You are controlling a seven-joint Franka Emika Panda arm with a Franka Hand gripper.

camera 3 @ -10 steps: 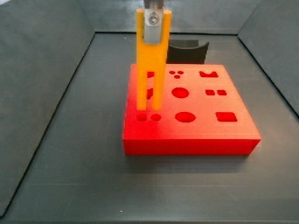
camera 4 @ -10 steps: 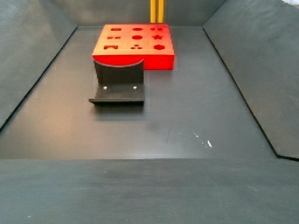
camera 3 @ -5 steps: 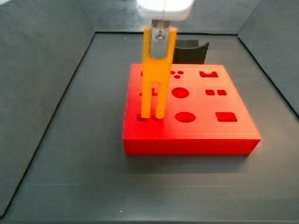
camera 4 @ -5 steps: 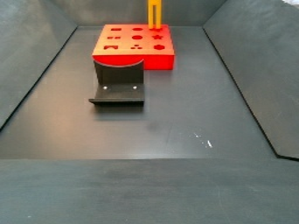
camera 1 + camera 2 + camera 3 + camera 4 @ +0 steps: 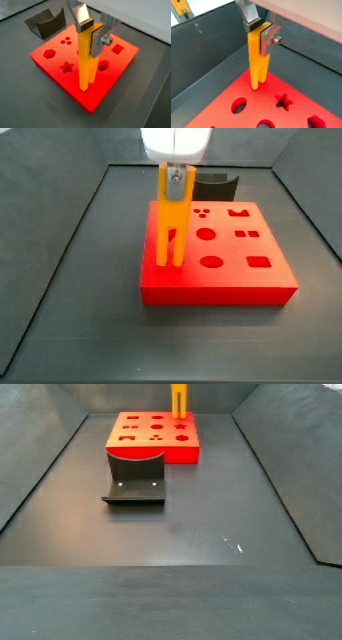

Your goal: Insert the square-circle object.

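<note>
The gripper (image 5: 92, 31) holds the peg (image 5: 86, 60) upright above the block (image 5: 218, 263). In a side view, the fixture (image 5: 135, 484) stands just before the block (image 5: 154, 436).

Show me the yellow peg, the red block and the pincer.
yellow peg (image 5: 85, 60), a wrist view, mid shaft.
red block (image 5: 227, 278), a side view, top face.
pincer (image 5: 260, 31), a wrist view, between its fingertips, shut on the peg's top.

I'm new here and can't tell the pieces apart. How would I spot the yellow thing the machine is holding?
Find the flat red block with shaped holes on the dark floor. Above its edge hangs the end effector, its silver fingers clamped on the square-circle object, held upright. It is the only orange-yellow piece, long and slim with two prongs pointing down, unlike the squat dark grey curved block.
</note>
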